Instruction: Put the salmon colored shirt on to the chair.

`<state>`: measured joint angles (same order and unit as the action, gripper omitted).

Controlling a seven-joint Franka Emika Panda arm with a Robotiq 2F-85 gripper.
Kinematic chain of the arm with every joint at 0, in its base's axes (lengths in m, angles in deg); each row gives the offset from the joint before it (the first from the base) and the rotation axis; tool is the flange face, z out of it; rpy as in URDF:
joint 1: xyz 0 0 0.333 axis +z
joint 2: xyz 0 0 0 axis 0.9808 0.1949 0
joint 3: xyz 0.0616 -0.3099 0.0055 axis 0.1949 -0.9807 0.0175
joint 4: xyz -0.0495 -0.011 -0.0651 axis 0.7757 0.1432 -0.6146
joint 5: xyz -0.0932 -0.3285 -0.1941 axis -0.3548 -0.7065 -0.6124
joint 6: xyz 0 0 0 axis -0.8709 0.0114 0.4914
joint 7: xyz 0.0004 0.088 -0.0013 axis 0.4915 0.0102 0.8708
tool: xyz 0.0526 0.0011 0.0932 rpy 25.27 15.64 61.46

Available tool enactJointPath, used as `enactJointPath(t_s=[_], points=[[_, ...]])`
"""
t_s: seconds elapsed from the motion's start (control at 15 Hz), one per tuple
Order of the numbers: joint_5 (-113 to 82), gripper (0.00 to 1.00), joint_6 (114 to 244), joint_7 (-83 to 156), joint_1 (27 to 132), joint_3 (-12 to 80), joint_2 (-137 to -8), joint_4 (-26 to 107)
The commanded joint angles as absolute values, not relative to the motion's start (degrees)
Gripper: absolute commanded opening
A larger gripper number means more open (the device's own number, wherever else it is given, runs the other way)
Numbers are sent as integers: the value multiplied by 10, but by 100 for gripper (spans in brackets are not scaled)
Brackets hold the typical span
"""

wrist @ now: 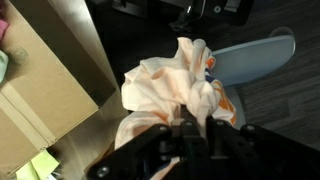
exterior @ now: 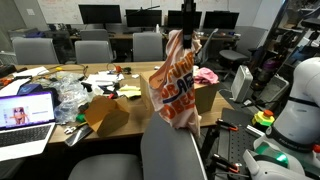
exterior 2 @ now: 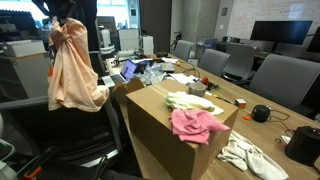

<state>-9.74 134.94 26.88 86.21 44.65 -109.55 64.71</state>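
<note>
One crumpled, soft salmon shirt [exterior 2: 72, 70] is gripped at its bunched top by the clenched tool [exterior: 186, 27], hung above the rounded-backed chair [exterior: 172, 152].

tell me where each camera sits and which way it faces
Exterior view: behind the grey padded chair, facing monitors; end effector holds the salmon printed shirt.
Exterior view: beside the brown cardboard box, facing the hanging shirt; end effector top left.
Wrist view: looks down past the end effector onto the shirt.
All share the shirt.
</note>
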Motion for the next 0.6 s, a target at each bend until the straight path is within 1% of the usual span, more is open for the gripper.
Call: enactJointPath(t_s=[0.0, 0.53], points=[[-85, 2, 1356, 265, 862, 441, -1081, 657], [-98, 2, 1381, 274, 866, 455, -1030, 688]])
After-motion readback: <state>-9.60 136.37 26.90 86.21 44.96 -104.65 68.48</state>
